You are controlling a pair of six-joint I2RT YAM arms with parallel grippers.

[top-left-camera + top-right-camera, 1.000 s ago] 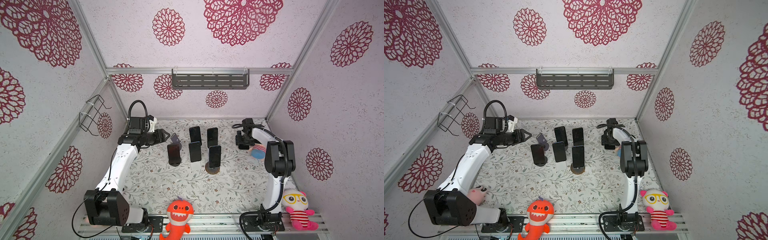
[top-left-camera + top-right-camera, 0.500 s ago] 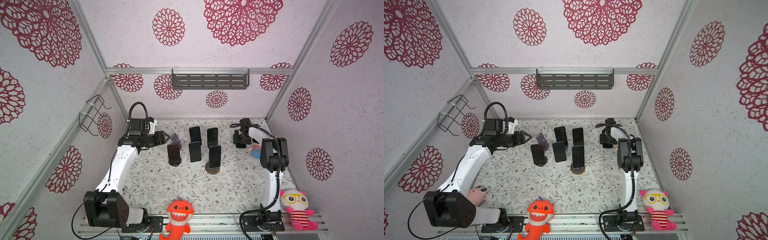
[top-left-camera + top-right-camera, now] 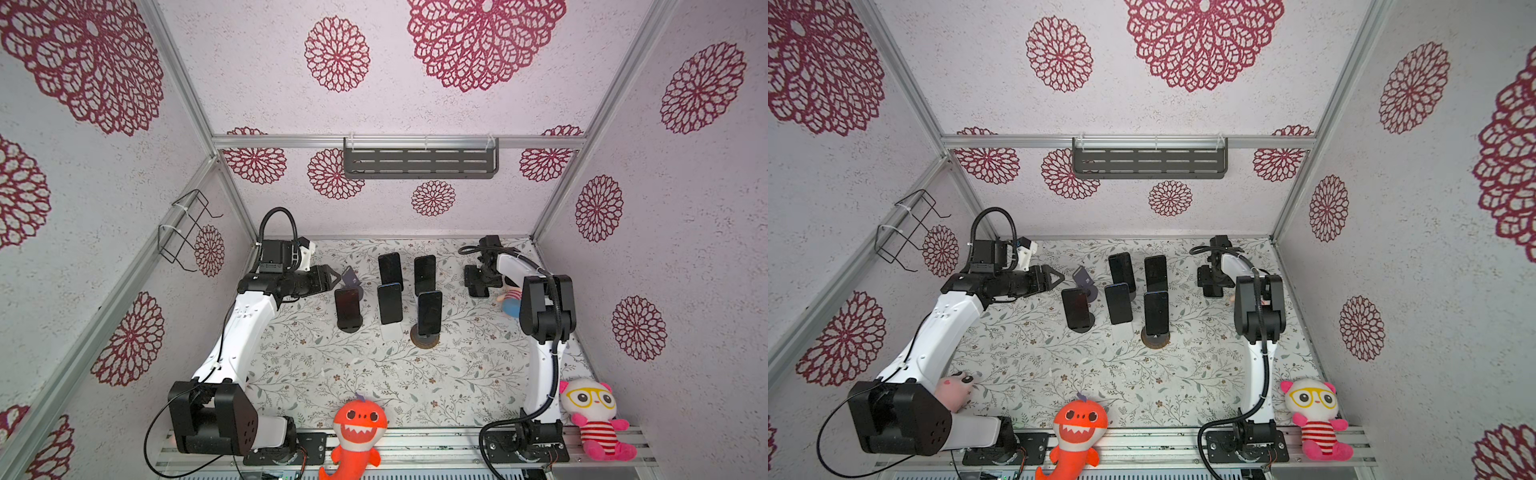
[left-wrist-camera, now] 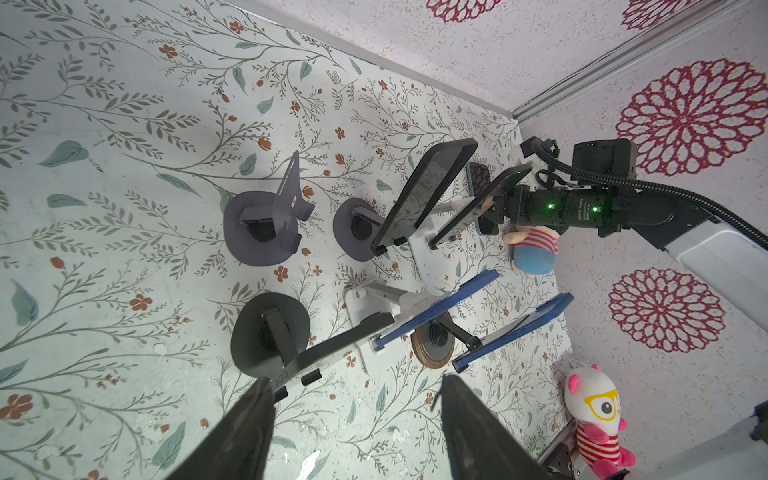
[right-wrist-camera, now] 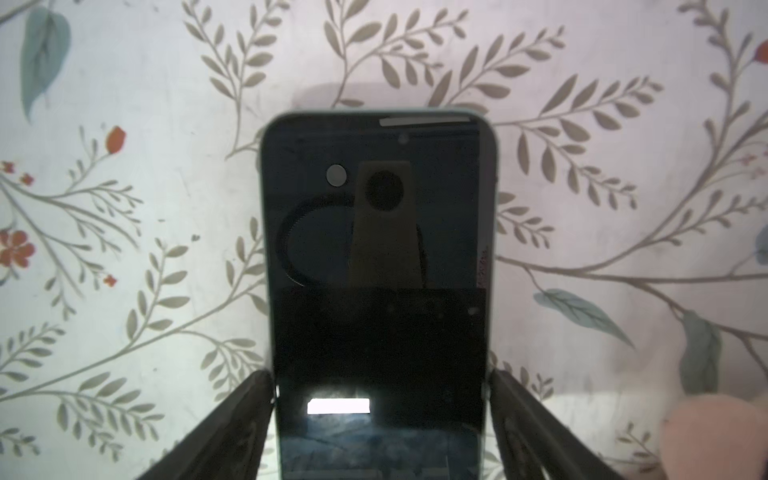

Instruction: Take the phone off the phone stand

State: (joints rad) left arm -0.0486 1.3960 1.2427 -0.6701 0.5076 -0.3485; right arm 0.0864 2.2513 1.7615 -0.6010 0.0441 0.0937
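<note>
Your right hand [image 5: 380,374] is flanking the phone [image 5: 378,249], already clear of the stands [image 3: 424,338], and that arm is holding still; clamped or letting go, I cannot tell. Your left hand [image 4: 356,379] is gaping, empty.

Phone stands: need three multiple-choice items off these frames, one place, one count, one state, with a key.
1. Where in the cluster is the empty purple stand?
A) back row, left-arm side
B) front row, middle
C) front row, right-arm side

2. How many phones sit on stands?
A) three
B) five
C) seven

3. The left hand is:
A) shut on a phone
B) shut on a stand
C) open, empty

Key:
1 A: in both top views it stands behind the front row, nearest the left arm.
2 B: two in the back row, three in front.
3 C: the left wrist view shows its fingers spread, gripping nothing.
</note>
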